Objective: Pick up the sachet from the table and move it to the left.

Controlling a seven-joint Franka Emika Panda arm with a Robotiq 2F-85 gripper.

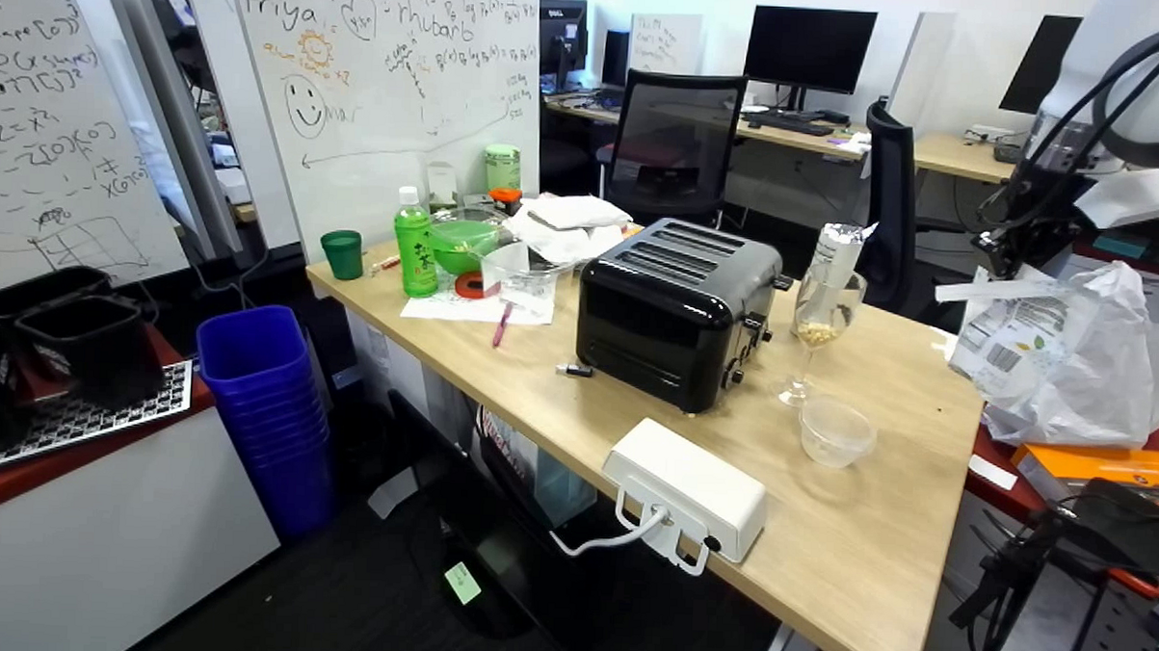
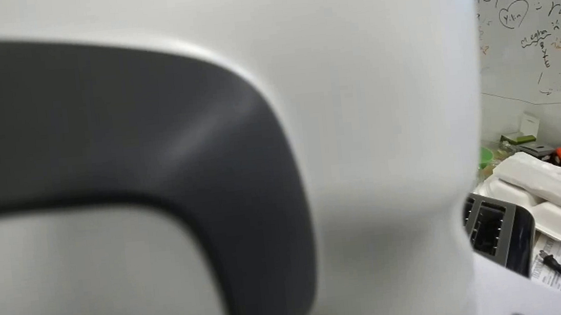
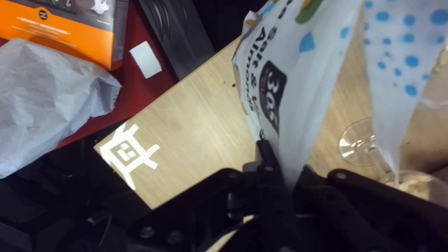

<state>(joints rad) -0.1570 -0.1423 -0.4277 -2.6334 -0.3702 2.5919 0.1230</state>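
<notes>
Black two-fingered hand (image 3: 287, 164) pinches white, crinkled, printed plastic sachet (image 3: 297, 84) where it narrows; probably light, limp, slick, so best gripped well in from its edge.

A scribbled whiteboard (image 1: 399, 107) is standing beyond the dark floor (image 1: 339, 587); a black chair (image 1: 677, 141) is standing before a rear desk (image 1: 961, 158).

Smooth white-and-grey arm casing (image 2: 238, 146), blurred in an exterior view, glare at its upper-right edge; wrist view dim at lower left.
</notes>
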